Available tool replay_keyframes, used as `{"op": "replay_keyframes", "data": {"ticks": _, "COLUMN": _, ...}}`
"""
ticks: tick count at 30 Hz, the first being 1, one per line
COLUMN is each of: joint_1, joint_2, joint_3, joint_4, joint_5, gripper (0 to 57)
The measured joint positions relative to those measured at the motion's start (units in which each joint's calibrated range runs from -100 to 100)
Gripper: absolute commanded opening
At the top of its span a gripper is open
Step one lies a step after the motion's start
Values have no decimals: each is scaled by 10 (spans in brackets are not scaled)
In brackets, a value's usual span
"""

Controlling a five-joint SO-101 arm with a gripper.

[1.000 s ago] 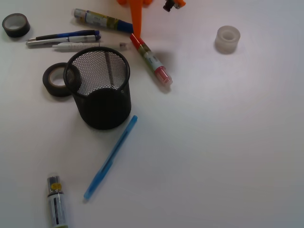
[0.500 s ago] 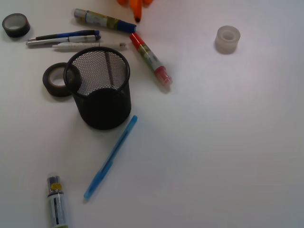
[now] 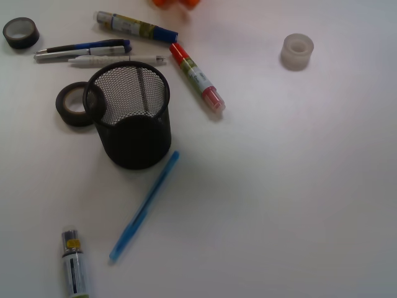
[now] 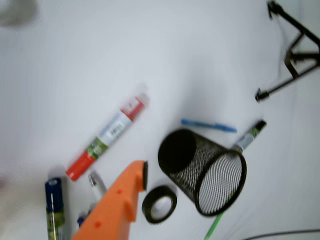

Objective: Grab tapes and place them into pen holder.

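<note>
White tabletop [image 3: 298,186]. Pen holder [image 3: 130,118]: black mesh cup, upright, left of centre. Black tape roll [image 3: 73,103] touching its left side; second black tape roll [image 3: 20,32] at far left corner; whitish tape roll [image 3: 297,51] well apart, upper right. Red marker [image 3: 196,77] just right of the cup; blue pen [image 3: 144,205] below it. Claw [image 4: 131,186]: one orange finger visible; open or closed cannot be told, holding nothing visible.

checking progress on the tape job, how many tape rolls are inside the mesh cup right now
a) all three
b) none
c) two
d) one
b) none: the mesh cup looks empty of rolls, while one black tape roll lies right beside it, another black roll sits at the far left corner, and the whitish roll sits apart on the right.
</note>
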State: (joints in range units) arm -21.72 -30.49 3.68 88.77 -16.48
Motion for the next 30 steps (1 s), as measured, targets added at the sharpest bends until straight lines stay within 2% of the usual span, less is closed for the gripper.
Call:
{"op": "replay_keyframes", "data": {"ticks": 6, "joint_1": -192, "joint_2": 109, "joint_3": 7, "joint_4": -108, "joint_5": -131, "gripper": 398}}
{"op": "replay_keyframes", "data": {"ticks": 12, "joint_1": -289, "joint_2": 179, "joint_3": 56, "joint_4": -193, "joint_5": -279, "gripper": 398}}
{"op": "replay_keyframes", "data": {"ticks": 17, "joint_1": -272, "joint_2": 245, "joint_3": 118, "joint_4": -249, "joint_5": -353, "gripper": 398}}
{"op": "replay_keyframes", "data": {"ticks": 25, "joint_1": -229, "joint_2": 314, "joint_3": 163, "joint_4": -256, "joint_5": -366, "gripper": 398}}
{"op": "replay_keyframes", "data": {"ticks": 30, "joint_1": -238, "joint_2": 361, "joint_3": 170, "joint_4": -256, "joint_5": -367, "gripper": 398}}
